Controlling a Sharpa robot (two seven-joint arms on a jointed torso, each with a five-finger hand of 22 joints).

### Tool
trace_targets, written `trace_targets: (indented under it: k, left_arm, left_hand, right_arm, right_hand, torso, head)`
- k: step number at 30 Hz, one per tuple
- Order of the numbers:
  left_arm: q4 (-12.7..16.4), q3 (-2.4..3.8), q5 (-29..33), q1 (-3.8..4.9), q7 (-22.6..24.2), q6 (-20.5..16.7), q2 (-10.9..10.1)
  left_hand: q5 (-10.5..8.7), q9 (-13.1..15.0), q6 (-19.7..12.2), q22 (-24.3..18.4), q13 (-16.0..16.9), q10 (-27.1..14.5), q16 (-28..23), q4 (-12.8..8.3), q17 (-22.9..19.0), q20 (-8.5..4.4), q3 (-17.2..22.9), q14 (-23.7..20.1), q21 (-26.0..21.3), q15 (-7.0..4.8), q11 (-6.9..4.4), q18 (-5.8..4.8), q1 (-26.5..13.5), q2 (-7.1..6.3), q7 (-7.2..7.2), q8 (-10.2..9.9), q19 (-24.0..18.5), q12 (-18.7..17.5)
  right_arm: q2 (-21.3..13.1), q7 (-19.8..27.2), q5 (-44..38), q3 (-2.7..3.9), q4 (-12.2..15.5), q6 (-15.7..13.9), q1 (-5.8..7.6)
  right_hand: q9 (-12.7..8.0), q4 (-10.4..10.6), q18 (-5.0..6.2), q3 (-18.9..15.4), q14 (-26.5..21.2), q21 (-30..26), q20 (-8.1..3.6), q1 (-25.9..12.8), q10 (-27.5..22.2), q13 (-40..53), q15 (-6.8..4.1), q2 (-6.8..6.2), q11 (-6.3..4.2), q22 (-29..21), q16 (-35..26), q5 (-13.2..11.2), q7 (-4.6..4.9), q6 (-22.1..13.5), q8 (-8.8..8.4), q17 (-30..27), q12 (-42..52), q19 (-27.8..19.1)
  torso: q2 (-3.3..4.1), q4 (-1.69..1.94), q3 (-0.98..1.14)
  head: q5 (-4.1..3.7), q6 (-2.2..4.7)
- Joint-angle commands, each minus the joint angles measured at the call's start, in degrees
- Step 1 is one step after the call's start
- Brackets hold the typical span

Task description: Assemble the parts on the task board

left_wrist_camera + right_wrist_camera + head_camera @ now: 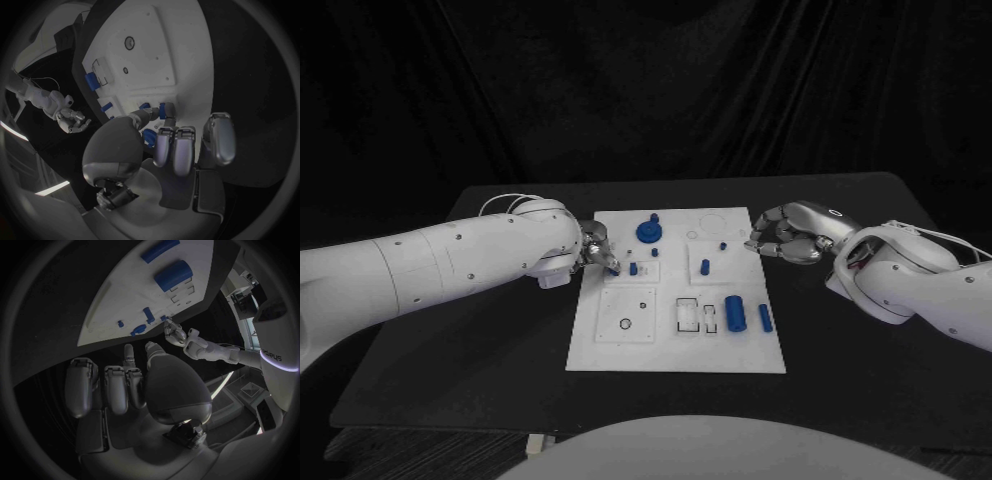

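Your left hand (593, 248) pinches a small blue peg (162, 110), light, stiff and slippery; grip its sides. Your right hand (790, 235) is curled and holds nothing.

White task board (678, 340), blue parts (734, 309), black table (848, 340), silver left hand (597, 246), white arms.

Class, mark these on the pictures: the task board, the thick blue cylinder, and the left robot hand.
task board (675, 355), head view, bare near edge.
thick blue cylinder (734, 309), head view, middle of its body.
left robot hand (599, 248), head view, fingers over the board's edge.
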Motion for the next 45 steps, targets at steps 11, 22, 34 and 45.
trace_targets:
  k: [11, 22, 34, 45]
  left_arm:
    - [-0.85, -0.20, 0.04, -0.43, 0.06, 1.91, 0.78]
    - [-1.18, -0.20, 0.04, -0.48, -0.50, 2.42, 0.92]
    - [-1.35, -0.20, 0.04, -0.53, -1.17, 2.68, 0.90]
    - [-1.27, -0.20, 0.04, -0.53, -0.10, 0.90, 0.45]
  left_hand:
    - [-7.29, -1.12, 0.18, 10.11, 12.18, 2.89, 0.38, 1.79, 15.09, 0.19, -5.42, 6.05, -0.48, 0.08, -0.14, 1.15, -1.36, 1.87, -0.21, -0.84, -0.42, -0.44]
    - [-12.04, -2.00, 0.49, 10.11, 12.17, 2.86, 0.38, 4.33, 15.09, 0.34, -9.59, 6.05, -0.57, 0.25, 0.06, 1.14, -2.49, 2.51, 0.01, -1.39, -0.40, -0.43]
    - [-19.64, -2.71, 0.21, 10.08, 12.16, 2.85, 0.38, 10.73, 15.09, 0.72, -18.45, 6.05, -0.76, 0.66, 0.54, 1.17, -7.17, 2.92, 0.53, -1.89, -0.37, -0.41]
    - [-19.92, -1.49, 0.39, 10.10, 12.22, 2.90, 0.38, 12.64, 15.09, 0.78, -26.76, 6.05, -0.75, 0.68, 0.54, 1.17, -15.52, 6.29, 0.48, -0.26, -0.34, -0.31]
  right_arm:
    - [-0.16, -0.94, -0.07, 0.04, 0.08, 0.33, -0.16]
    - [-0.07, -0.97, -0.07, 0.04, -0.07, 0.64, -0.38]
    - [-0.10, -1.03, -0.06, 0.04, -0.13, 0.91, -0.59]
    - [0.09, -1.04, -0.06, 0.04, -0.35, 1.26, -0.68]
  right_hand:
    - [-0.09, -0.09, 0.47, 0.15, 4.56, -0.37, 0.49, 0.60, 6.01, 15.10, 0.40, 0.19, 0.28, 11.46, -0.36, 0.43, 0.17, 0.37, -0.28, 8.31, 0.20, 1.33]
    - [-0.10, -0.10, 0.47, 0.16, 4.56, -0.37, 0.49, 0.63, 6.01, 15.10, 0.40, 0.17, 0.28, 11.46, -0.36, 0.48, 0.18, 0.36, -0.29, 8.33, 0.20, 1.33]
    - [-0.70, -0.38, 0.48, 0.53, 4.56, -0.46, 0.51, 1.61, 6.01, 15.10, 0.42, -0.01, 0.31, 11.44, -0.36, 2.88, 0.20, 0.66, -0.71, 8.31, 0.20, 1.32]
    - [-1.01, -0.51, 0.49, 0.82, 4.55, -0.52, 0.51, 2.12, 6.01, 15.10, 0.42, -0.07, 0.30, 11.43, -0.38, 4.28, 0.19, 0.86, -0.89, 8.24, 0.20, 1.31]
  torso:
    - [0.02, -0.03, 0.01]
    - [0.00, 0.01, 0.01]
    - [0.03, 0.03, 0.00]
    - [0.01, 0.03, 0.01]
  head:
    - [-0.35, 0.00]
    - [-0.34, 0.00]
    - [-0.31, 0.00]
    - [-0.07, 0.00]
